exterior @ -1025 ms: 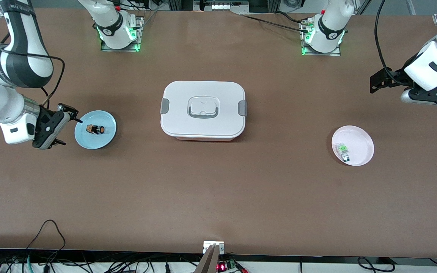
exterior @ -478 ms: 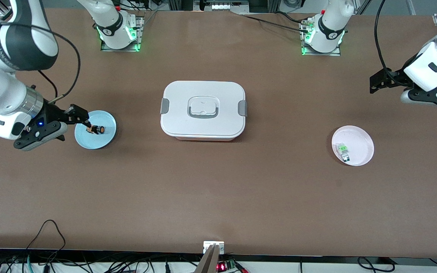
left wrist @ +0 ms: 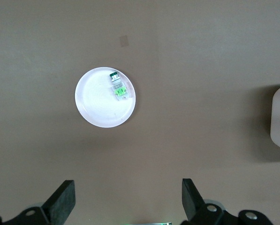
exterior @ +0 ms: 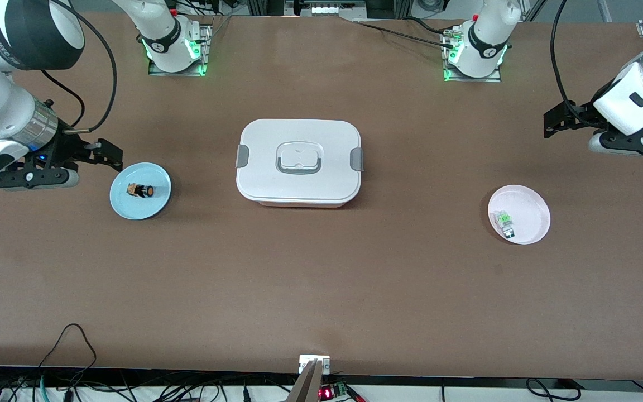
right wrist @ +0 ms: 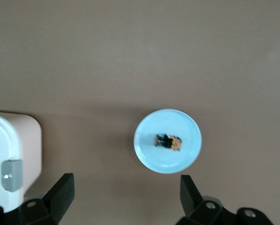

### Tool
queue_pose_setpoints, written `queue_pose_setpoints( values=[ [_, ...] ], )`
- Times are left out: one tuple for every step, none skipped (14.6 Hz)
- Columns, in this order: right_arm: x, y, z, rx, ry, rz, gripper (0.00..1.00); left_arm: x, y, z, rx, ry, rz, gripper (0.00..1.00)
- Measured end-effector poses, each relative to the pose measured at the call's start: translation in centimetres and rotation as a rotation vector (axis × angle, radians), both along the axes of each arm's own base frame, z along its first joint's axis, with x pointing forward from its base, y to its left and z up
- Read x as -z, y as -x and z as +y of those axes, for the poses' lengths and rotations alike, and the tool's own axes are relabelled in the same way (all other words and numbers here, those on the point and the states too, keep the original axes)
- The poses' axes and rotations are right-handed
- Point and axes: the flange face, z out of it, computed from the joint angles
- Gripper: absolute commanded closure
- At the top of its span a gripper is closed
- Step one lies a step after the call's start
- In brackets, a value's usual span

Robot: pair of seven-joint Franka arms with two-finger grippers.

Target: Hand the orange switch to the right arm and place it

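My right gripper (exterior: 110, 156) hangs in the air over the bare table at the right arm's end, just beside the blue plate (exterior: 157, 201) and a little farther from the front camera than it; its two fingers stand wide apart with nothing between them, and the right wrist view shows both black fingertips (right wrist: 61, 191) spread with only table between. The orange switch (exterior: 141, 190) lies on its side near the middle of that blue plate, its black part and its orange part both showing, free of any finger. In the right wrist view the switch (right wrist: 169, 141) sits on the plate (right wrist: 149, 154) a little off centre, and a corner of the white lidded box (right wrist: 11, 145) with its grey latch (right wrist: 11, 174) shows at the edge. That box (exterior: 298, 162) stands in the middle of the table, lid on, handle flat. My left gripper (exterior: 550, 120) waits in the air over the left arm's end of the table, its fingers also spread apart and holding nothing, as the left wrist view shows (left wrist: 125, 199). Nearer to the front camera than it rests a white plate (exterior: 533, 229) carrying a small clear-and-green part (exterior: 505, 221), which lies toward the rim (left wrist: 117, 86).
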Motion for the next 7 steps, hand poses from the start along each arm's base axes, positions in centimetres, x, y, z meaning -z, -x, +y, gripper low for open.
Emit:
queue_pose_setpoints(
  values=[
    [0.0,0.1,-0.5,0.004,0.018,0.007,0.00,0.0,0.0,0.0,0.000,0.000,0.000,0.00],
    [-0.1,0.1,-1.0,0.009,0.034,0.007,0.00,0.0,0.0,0.0,0.000,0.000,0.000,0.00],
    [-0.2,0.0,-1.8,0.020,0.043,0.006,0.00,0.0,0.0,0.0,0.001,0.000,0.000,0.00],
    [-0.4,-0.1,-2.5,0.034,0.046,0.005,0.00,0.0,0.0,0.0,0.001,0.000,0.000,0.00],
    [-0.9,-0.2,-3.3,0.050,0.049,0.004,0.00,0.0,0.0,0.0,0.001,0.000,0.000,0.00],
    [-1.3,-0.2,-4.2,0.069,0.052,0.003,0.00,0.0,0.0,0.0,0.001,0.000,0.000,0.00],
    [-1.6,-0.2,-5.0,0.088,0.054,0.005,0.00,0.0,0.0,-0.1,0.001,0.000,0.000,0.00]
  ],
)
